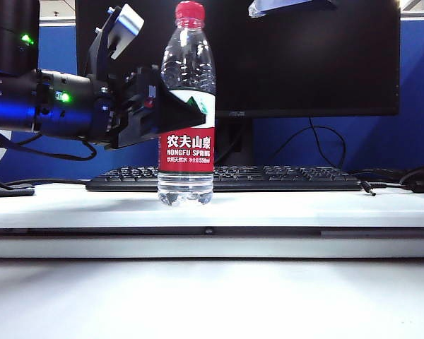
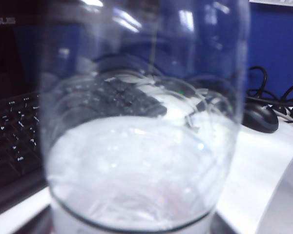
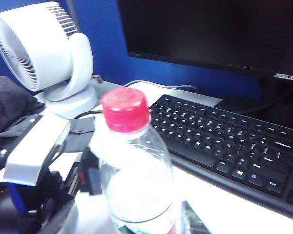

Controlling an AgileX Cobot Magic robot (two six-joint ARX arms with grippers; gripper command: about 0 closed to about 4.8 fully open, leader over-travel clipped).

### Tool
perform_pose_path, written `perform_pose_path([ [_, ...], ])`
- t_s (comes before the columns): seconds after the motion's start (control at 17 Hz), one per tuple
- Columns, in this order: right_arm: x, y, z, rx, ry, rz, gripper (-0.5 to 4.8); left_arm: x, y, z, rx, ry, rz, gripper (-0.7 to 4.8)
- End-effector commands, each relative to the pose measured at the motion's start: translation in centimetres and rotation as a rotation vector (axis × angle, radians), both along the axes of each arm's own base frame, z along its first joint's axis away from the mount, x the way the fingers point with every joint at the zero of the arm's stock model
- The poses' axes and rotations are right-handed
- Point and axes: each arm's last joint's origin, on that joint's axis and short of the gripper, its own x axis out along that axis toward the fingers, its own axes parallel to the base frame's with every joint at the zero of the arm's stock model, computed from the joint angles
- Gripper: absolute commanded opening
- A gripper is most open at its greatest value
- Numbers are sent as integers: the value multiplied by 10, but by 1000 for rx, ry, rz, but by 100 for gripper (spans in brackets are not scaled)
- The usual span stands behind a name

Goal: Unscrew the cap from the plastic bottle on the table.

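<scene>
The plastic bottle (image 1: 187, 85) stands upright mid-table (image 1: 304, 208), clear with a red and white label. Its red cap (image 1: 190, 13) sits on the neck. My left gripper (image 1: 171, 106) comes in from the left at the label's top edge, its black fingers either side of the body and open. In the left wrist view the bottle (image 2: 141, 146) fills the frame. The right wrist view looks down at the cap (image 3: 125, 109) and the bottle's shoulder (image 3: 136, 185) from a short distance. Only a pale part of my right gripper (image 1: 268, 8) shows, up and right of the cap; its jaws are cut off.
A black keyboard (image 1: 283, 176) lies just behind the bottle, with a dark monitor (image 1: 304, 56) behind that. A white fan (image 3: 44, 53) stands at the back beside the left arm. A mouse (image 2: 258, 117) and cables (image 1: 410, 180) lie at the far right.
</scene>
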Motion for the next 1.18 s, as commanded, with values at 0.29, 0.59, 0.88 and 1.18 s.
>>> perform_pose_path([
  [0.29, 0, 0, 5, 21, -11, -2, 268, 12, -13, 10, -31, -39, -46, 471],
  [0.59, -1, -1, 5, 19, -10, -2, 268, 26, -30, -2, -14, -15, -85, 465],
  [0.88, -1, -2, 5, 18, -10, -11, 268, 28, -33, -5, -10, -8, -88, 360],
  [1.18, -1, -2, 6, 19, -12, -18, 268, 28, -33, -5, -8, -11, -90, 253],
])
